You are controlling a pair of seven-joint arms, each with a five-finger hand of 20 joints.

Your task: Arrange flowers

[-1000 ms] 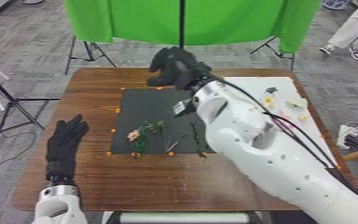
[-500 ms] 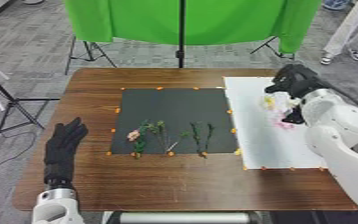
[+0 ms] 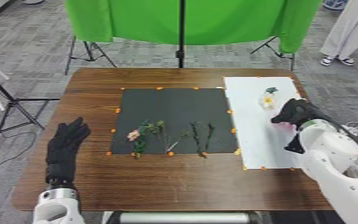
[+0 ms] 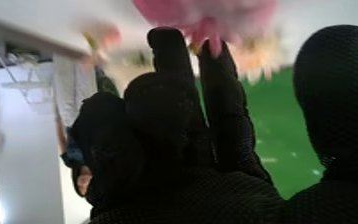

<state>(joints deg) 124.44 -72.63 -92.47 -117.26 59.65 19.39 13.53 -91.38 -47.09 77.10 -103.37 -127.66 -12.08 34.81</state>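
Observation:
In the head view my right hand (image 3: 298, 113) is low over the white sheet (image 3: 255, 135), covering part of a pink flower (image 3: 285, 128). A white-and-yellow flower (image 3: 268, 101) and a blue-grey one (image 3: 271, 90) lie farther back on the sheet. On the dark mat (image 3: 158, 107) are a pale pink flower (image 3: 134, 135) and several green stems (image 3: 196, 136). My left hand (image 3: 67, 145) hovers left of the mat, fingers straight. In the right wrist view my right hand (image 4: 189, 135) has partly curled fingers, their tips at a blurred pink flower (image 4: 206, 15).
Orange markers (image 3: 170, 154) line the edges of mat and sheet. The brown table (image 3: 184, 185) surrounds both. Behind it stands a green cloth (image 3: 229, 25) on a stand. A grey bar (image 3: 184, 217) lies at the near edge.
My right arm has swung from over the dark mat to the white sheet, then come lower and nearer to the pink flower. My left hand stays in place.

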